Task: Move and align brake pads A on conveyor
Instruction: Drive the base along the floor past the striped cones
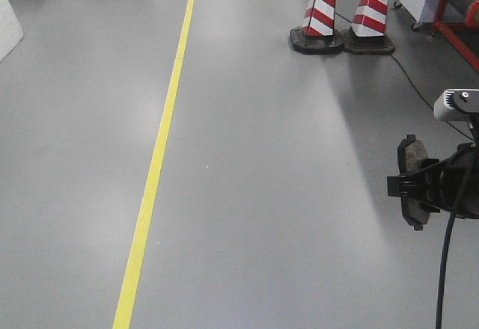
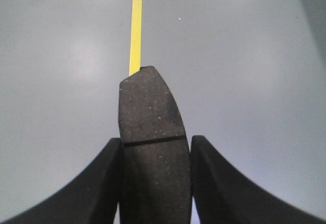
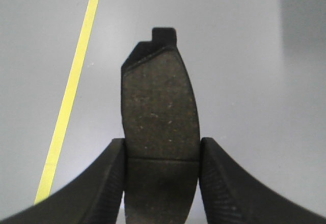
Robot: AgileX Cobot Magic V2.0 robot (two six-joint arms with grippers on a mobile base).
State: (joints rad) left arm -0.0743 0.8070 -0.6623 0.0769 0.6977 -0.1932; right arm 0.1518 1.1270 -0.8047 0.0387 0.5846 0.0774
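Note:
In the left wrist view, a grey-brown brake pad (image 2: 150, 112) with a thin groove across it stands between my black fingers, and my left gripper (image 2: 155, 141) is shut on its sides. My right gripper (image 3: 162, 142) is shut on a second brake pad (image 3: 159, 102), which has a dark backing tab at its tip. The front view shows that right gripper (image 1: 406, 187) at the right edge, holding its pad (image 1: 414, 158) above grey floor. The conveyor shows only as a dark rounded end on a red frame (image 1: 458, 36) at the top right. The left gripper is outside the front view.
Grey floor lies under both grippers, with a yellow line (image 1: 153, 172) running from near left to far. Two red-and-white striped cones (image 1: 322, 11) stand on black bases at the back. A black cable (image 1: 408, 78) crosses the floor toward the right arm.

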